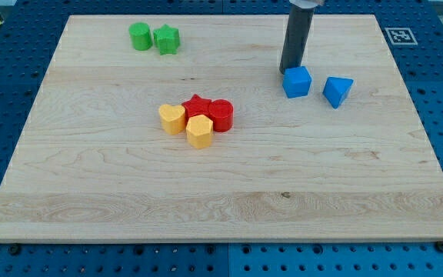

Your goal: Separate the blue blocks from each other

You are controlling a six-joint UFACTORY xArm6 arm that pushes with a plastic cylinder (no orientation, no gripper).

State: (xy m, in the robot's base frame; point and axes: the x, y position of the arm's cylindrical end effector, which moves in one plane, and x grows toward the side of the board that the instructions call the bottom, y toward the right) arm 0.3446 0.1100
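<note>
A blue cube (297,81) sits at the upper right of the wooden board (129,192). A blue wedge-shaped block (337,91) lies to its right, with a small gap of bare wood between them. My tip (288,71) stands just above and left of the blue cube, touching or almost touching its upper left corner. The dark rod rises out of the view's top.
Two red blocks (211,112) and two yellow blocks (186,125) form a cluster near the board's middle. Two green blocks (153,37) sit together at the upper left. A marker tag (401,35) is at the board's upper right corner.
</note>
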